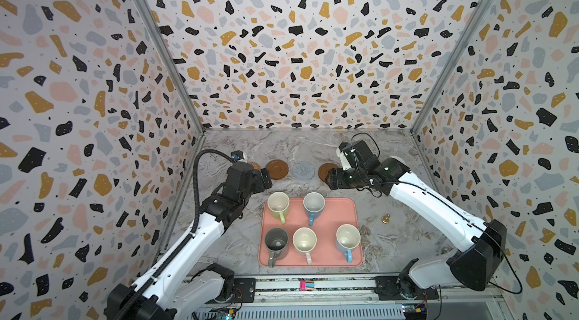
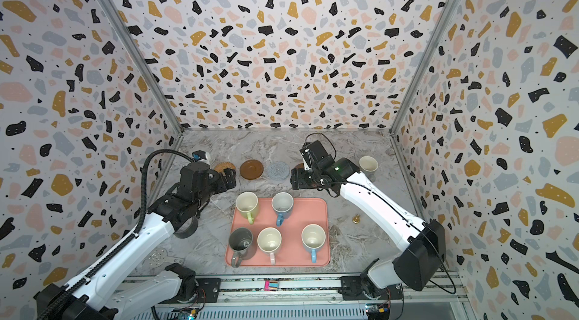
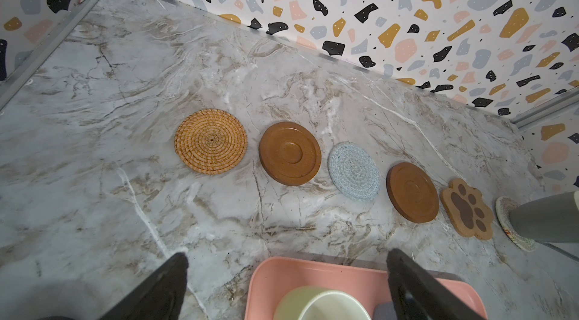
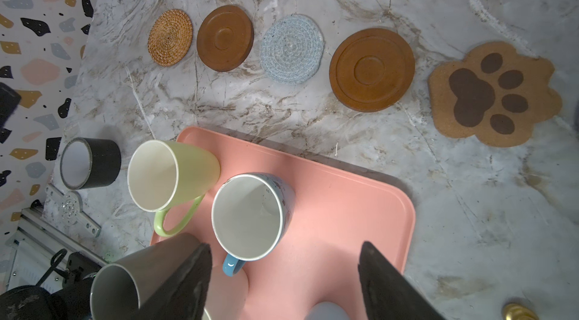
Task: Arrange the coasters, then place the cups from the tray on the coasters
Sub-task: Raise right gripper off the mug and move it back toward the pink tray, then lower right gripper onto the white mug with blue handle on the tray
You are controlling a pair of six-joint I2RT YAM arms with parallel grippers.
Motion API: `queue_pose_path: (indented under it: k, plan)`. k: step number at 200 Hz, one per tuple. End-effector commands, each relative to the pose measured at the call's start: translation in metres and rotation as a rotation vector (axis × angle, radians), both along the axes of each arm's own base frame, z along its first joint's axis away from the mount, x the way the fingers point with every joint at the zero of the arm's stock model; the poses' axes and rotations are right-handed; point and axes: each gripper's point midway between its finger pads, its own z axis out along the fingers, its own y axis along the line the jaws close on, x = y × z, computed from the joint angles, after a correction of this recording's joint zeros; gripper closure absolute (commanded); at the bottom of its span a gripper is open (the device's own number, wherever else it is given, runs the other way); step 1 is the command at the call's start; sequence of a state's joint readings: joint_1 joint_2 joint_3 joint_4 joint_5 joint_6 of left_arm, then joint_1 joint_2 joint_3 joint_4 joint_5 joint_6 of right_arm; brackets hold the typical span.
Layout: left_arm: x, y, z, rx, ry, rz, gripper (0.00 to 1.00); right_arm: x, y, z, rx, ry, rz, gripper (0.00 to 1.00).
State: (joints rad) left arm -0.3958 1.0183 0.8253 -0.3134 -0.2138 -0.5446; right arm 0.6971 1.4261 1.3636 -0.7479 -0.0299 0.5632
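Along the far part of the marble table (image 1: 313, 146) we count six coasters in one row running left to right: tan woven round (image 3: 210, 141), first wooden disc (image 3: 289, 153), blue-grey woven round (image 3: 354, 171), second wooden disc (image 3: 412, 192), paw mat (image 3: 466, 212), cream woven round (image 3: 503, 221). That's three woven, two wooden, one paw.

Six mugs too. Five stand on the salmon tray (image 1: 340, 212), nearer than the row: light green mug (image 1: 278, 205) and far blue mug (image 1: 314, 205) behind, dark grey mug (image 1: 276, 241), pale pink mug (image 1: 304, 241) and near blue mug (image 1: 347, 238) in front. The light grey mug (image 2: 368, 163) sits on the cream woven round, far right.

The left gripper (image 1: 266, 177) hangs by the tan woven round, just beyond the light green mug, jaws spread wide and empty. The right gripper (image 1: 330, 179) hangs over the second wooden disc, jaws apart, carrying nothing, with the far blue mug just nearer.

All the tray mugs are upright, mouths up, handles toward the near edge.
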Motion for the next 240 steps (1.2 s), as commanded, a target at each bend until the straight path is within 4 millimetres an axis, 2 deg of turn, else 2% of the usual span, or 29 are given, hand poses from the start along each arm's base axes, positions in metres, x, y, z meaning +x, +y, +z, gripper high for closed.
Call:
queue_pose_path:
  k: [1,38,57,182,240]
  plan:
    - [-0.002,-0.001,-0.005,-0.003,0.005,0.000,0.01,-0.007,-0.006,-0.006,-0.002,0.032,-0.050,0.24]
    - [0.002,-0.004,-0.007,-0.005,0.018,-0.011,0.00,-0.017,-0.004,-0.026,0.004,0.077,-0.130,0.26]
    - [0.002,-0.005,-0.008,-0.014,0.017,-0.010,0.00,-0.024,0.003,-0.032,0.045,0.093,-0.142,0.26]
    - [-0.002,-0.004,-0.019,-0.029,0.023,-0.003,0.00,-0.059,0.049,-0.052,0.054,0.178,-0.054,0.27]
    - [-0.003,-0.004,-0.020,-0.035,0.021,-0.003,0.00,-0.066,0.059,-0.063,0.016,0.211,-0.021,0.27]
